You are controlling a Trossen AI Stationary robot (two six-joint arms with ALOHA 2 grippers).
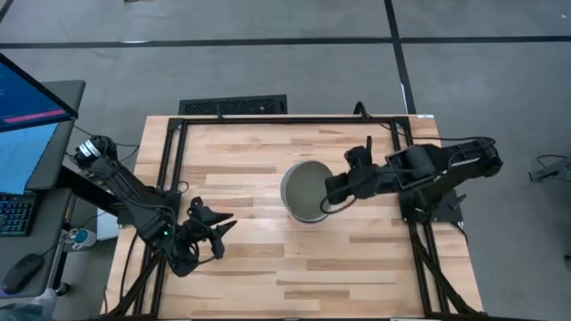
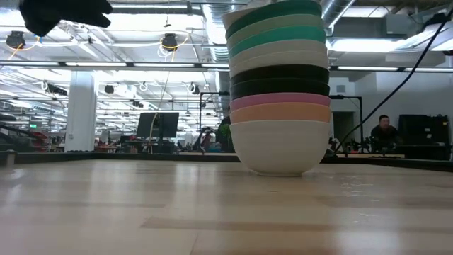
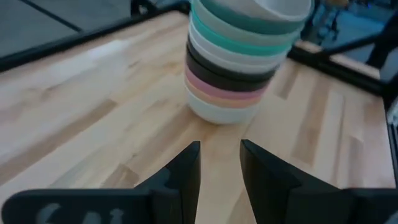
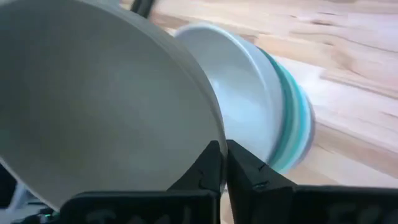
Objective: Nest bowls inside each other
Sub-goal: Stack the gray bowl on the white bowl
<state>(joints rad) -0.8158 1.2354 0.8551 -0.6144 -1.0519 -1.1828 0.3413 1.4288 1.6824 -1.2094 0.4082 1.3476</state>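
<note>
A stack of several nested bowls stands on its white bottom bowl at the table's middle, with peach, pink, black, white and teal bowls above it. Over the stack's top, a grey-olive bowl is held tilted, with my right gripper shut on it. The stack's upper white and teal bowls show behind it. My left gripper stands open near the table's near left side, pointing toward the stack, with nothing between its fingers. My right gripper pinches the grey-olive bowl's rim on its right side, one finger inside the bowl and one outside. The fingers come from the table's right, slanting down. The bowl is tilted over the stack; whether it touches the stack, I cannot tell.
Black frame rails run along the table's left, far and right sides. A monitor and a keyboard stand off the table's left. A person sits in the room beyond. Bare wood lies around the stack.
</note>
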